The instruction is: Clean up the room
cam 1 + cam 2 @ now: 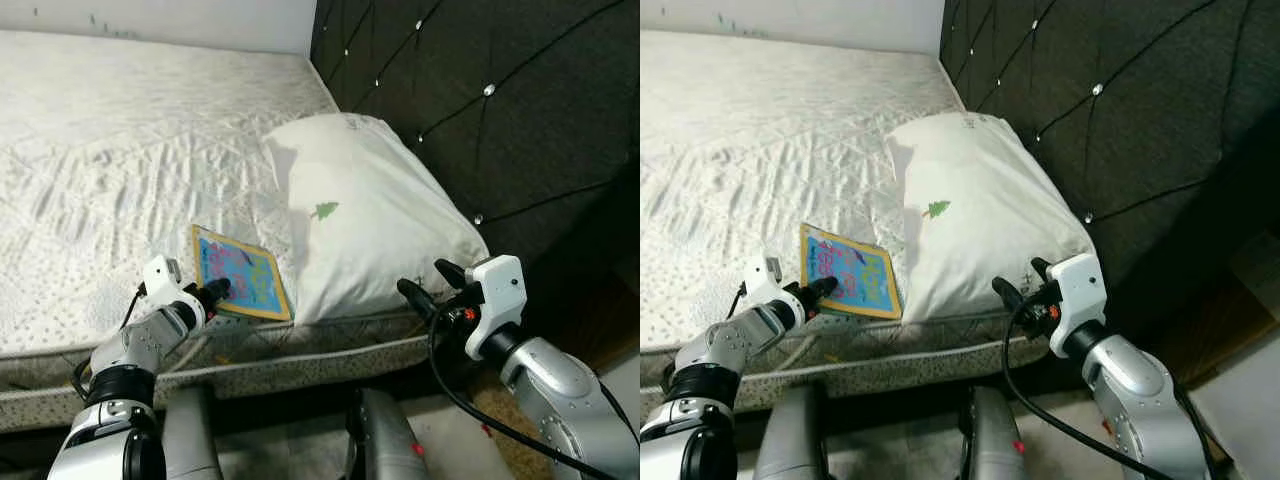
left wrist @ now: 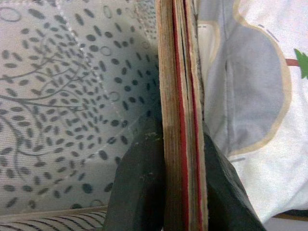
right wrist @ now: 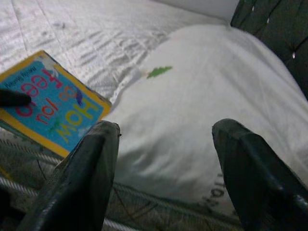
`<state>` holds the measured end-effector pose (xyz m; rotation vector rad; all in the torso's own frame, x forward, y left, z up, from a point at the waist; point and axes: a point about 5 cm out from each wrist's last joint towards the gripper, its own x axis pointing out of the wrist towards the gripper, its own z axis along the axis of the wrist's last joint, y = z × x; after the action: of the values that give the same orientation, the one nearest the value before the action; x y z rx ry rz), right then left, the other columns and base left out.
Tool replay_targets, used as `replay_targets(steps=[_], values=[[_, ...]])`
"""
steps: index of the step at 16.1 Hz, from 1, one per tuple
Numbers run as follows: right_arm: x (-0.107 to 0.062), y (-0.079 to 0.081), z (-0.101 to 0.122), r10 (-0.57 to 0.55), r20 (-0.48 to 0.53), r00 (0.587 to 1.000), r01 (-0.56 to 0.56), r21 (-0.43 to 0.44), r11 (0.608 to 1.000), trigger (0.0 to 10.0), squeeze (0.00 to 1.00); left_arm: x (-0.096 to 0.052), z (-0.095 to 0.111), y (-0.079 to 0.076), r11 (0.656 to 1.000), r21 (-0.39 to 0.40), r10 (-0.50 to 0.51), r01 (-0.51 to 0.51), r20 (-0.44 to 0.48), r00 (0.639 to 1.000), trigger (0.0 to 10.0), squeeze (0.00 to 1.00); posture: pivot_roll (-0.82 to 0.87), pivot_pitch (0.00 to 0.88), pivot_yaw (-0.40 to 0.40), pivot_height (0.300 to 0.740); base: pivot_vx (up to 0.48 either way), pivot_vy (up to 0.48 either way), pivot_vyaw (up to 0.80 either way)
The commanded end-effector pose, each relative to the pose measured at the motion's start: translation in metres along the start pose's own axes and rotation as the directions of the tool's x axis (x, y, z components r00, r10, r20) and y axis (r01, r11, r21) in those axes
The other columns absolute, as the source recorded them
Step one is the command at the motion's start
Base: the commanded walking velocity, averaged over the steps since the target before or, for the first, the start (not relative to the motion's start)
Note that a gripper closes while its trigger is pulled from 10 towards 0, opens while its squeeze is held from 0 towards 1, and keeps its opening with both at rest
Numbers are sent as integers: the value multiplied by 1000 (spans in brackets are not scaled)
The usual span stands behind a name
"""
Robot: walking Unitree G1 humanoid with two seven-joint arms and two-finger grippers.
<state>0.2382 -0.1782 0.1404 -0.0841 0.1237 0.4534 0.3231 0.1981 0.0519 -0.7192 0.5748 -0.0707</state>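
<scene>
While the left tool pinches it, the book reads "How do you feel".

A: Lighting? 
B: Bright, even on the mattress; pillow near glare, soft shadow on its left side; headboard dark.

A: Sharpness? 
B: Head views slightly blurred. Wrist views soft; right gripper's fingers blurred.

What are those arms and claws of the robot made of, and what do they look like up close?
Both arms are silver metal tubes with dark joints. Each ends in a white, boxy wrist block carrying two long black fingers: the left gripper and the right gripper. Black cables loop from each wrist, and small red spots show near the right one.
</scene>
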Motion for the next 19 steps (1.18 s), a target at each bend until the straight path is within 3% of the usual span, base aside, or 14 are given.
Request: replay_targets(steps=[1, 3, 6, 8, 13, 14, 15, 19], values=[[-5, -4, 1, -45, -10, 999, 44, -16, 999, 10000, 0, 5, -14, 1, 999, 26, 37, -35, -70, 997, 10000, 0, -280, 61, -178, 521, 0, 0, 0], [-9, 0, 0, -39, -21, 999, 38, -15, 999, 10000, 0, 6, -13, 2, 999, 20, 30, -28, -78, 996, 10000, 0, -288, 64, -178, 521, 0, 0, 0], [-9, -1, 0, -44, -29, 999, 43, -17, 999, 10000, 0, 14, -16, -19, 996, 30, -80, 84, -114, 990, 10000, 0, -289, 64, -180, 521, 0, 0, 0], [-8, -1, 0, -47, -29, 998, 47, -18, 999, 10000, 0, 18, -17, -24, 995, 40, -86, 91, -116, 989, 10000, 0, -293, 62, -180, 521, 0, 0, 0], [-6, 0, 1, -56, -23, 998, 56, -15, 998, 10000, 0, 17, -8, -18, 996, 37, -74, 78, -91, 993, 10000, 0, -297, 60, -174, 521, 0, 0, 0], [-5, 0, 0, -59, -21, 998, 58, -14, 998, 10000, 0, 15, -3, -13, 997, 51, -56, 61, -84, 995, 10000, 545, -298, 58, -173, 521, 0, 0, 0], [-4, 0, 1, -58, -18, 998, 58, -14, 998, 10000, 0, 14, 0, -9, 997, 60, -34, 39, -77, 996, 10000, 1000, -296, 57, -173, 521, 0, 0, 0], [-2, 0, 2, -60, -11, 998, 60, -14, 998, 10000, 0, 9, 13, 2, 994, 106, 33, -28, -42, 999, 10000, 1000, -290, 54, -173, 521, 0, 0, 0]])
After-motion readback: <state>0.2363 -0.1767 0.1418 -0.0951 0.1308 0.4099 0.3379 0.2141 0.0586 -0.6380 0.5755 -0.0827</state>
